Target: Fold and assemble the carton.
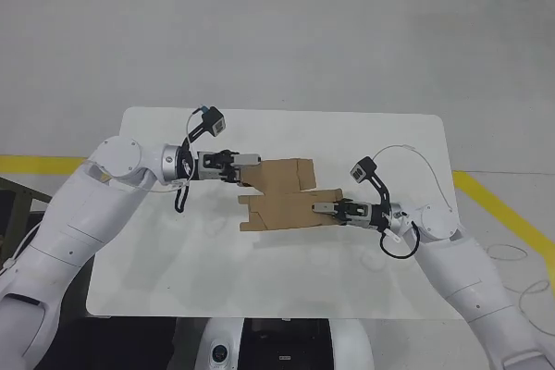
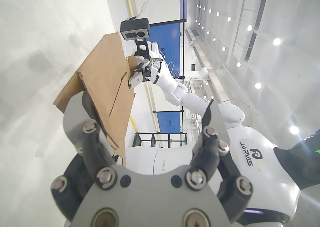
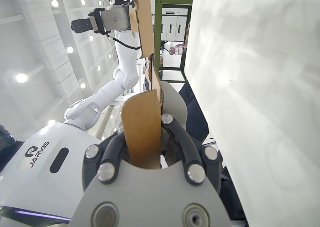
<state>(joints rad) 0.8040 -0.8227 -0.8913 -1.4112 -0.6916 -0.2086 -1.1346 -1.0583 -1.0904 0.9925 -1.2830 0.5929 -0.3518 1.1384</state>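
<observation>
The flat carton (image 1: 282, 196) hangs over the counter (image 1: 166, 264) between both arms; the right gripper (image 1: 327, 208) is clenched on one flap, likely to steady it; the left gripper (image 1: 250, 161), spread wide at the opposite edge, seems poised to fold.

Carton (image 1: 282, 194): flat brown corrugated blank, not yet folded, with flaps and slots along its edges.
Pose: lifted off the table (image 1: 166, 268), roughly parallel to it.
Hold: right gripper (image 1: 331, 208) clamps one flap; left gripper (image 1: 252, 161), fingers spread, touches the opposite edge.
</observation>
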